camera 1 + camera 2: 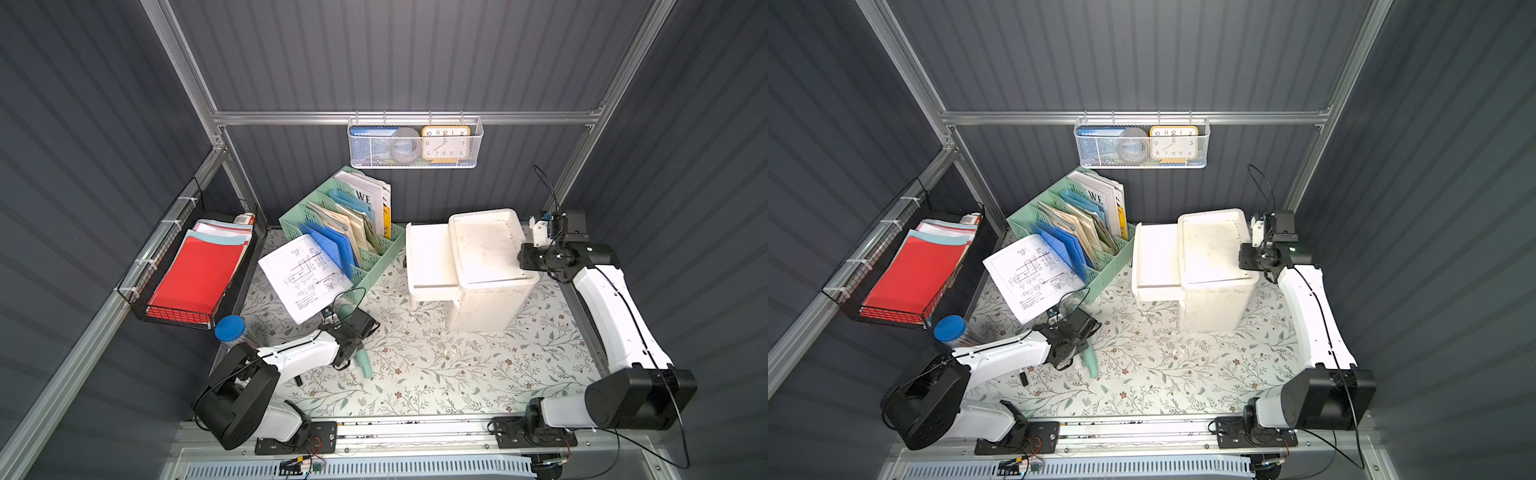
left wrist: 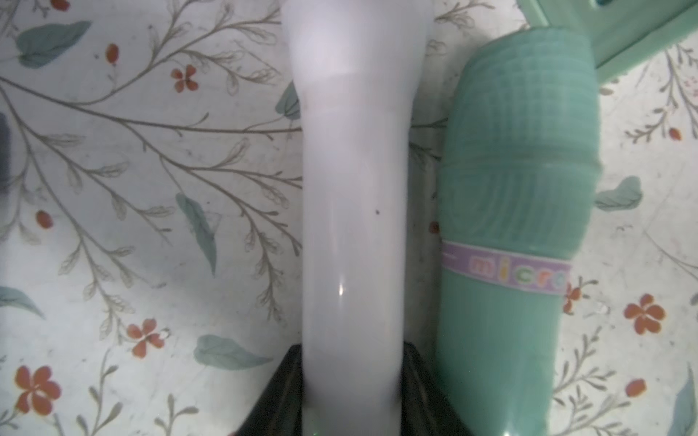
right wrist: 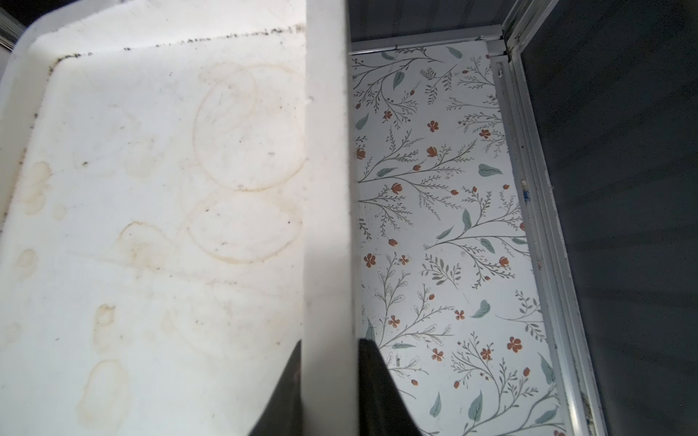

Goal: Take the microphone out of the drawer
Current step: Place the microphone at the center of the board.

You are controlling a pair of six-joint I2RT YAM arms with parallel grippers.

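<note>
Floral mat [image 1: 457, 374]: left arm reaches low, left gripper [image 1: 348, 329] over one of two microphones lying on it, jaws can't tell; one drawer unit [image 1: 486, 253], one drawer [image 1: 428, 257] pulled open; right arm extended, right gripper [image 1: 525, 259] clenched at its rim.

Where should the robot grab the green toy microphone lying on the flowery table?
Probably grab the mint-green plastic toy microphone by its slimmer handle, straight down from above, jaws across it. It lies flat on the floral tablecloth, and the green file rack crowds its round head.
</note>
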